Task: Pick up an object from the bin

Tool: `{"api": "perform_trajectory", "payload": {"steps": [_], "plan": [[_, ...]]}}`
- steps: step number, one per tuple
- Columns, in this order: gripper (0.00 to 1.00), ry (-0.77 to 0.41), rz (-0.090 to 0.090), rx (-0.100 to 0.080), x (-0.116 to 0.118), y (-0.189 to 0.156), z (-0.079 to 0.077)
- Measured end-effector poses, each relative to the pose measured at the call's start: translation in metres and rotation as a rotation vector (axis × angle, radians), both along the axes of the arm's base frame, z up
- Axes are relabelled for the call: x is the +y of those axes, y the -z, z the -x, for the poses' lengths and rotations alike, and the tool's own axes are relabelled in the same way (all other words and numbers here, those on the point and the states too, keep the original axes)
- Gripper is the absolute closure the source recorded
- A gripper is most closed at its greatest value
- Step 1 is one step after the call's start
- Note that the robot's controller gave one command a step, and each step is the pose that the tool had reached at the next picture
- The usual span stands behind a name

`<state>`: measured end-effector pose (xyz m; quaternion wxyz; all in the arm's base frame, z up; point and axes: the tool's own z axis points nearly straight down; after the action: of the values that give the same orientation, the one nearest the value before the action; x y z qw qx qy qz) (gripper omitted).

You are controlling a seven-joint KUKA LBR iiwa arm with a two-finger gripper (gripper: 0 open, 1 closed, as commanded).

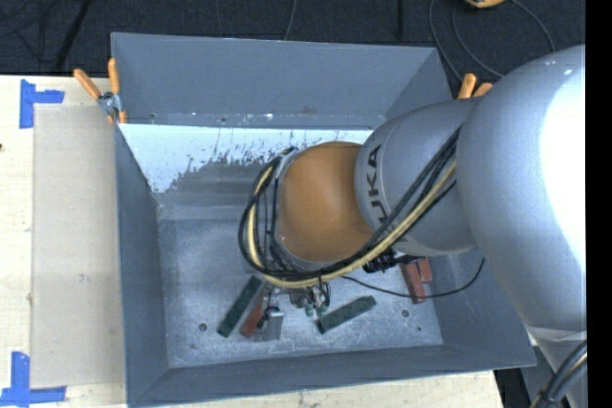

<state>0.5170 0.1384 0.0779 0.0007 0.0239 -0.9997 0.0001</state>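
My gripper (295,302) hangs low over the front middle of the bin floor, mostly hidden under the arm's orange cover. Just left of it lies a dark green flat bar (238,306), slanted. A small reddish-brown piece (252,323) and a grey piece (273,326) rest against that bar's lower end, right beside the gripper. To the right of the gripper lies a second dark green bar (346,313), tilted slightly upward to the right.
A red-brown block (417,279) lies on the floor farther right, partly under the arm. The arm and its cables cover the bin's middle and right. The left part of the floor and the sloped back wall are bare metal.
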Motion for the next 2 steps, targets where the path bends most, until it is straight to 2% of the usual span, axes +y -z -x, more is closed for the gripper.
{"api": "perform_trajectory", "payload": {"steps": [1,2], "plan": [[1.00,0.131,0.000,0.002,-0.0061,0.0086,0.0428],[1.00,0.131,0.000,0.002,-0.0061,0.0085,0.0427]]}}
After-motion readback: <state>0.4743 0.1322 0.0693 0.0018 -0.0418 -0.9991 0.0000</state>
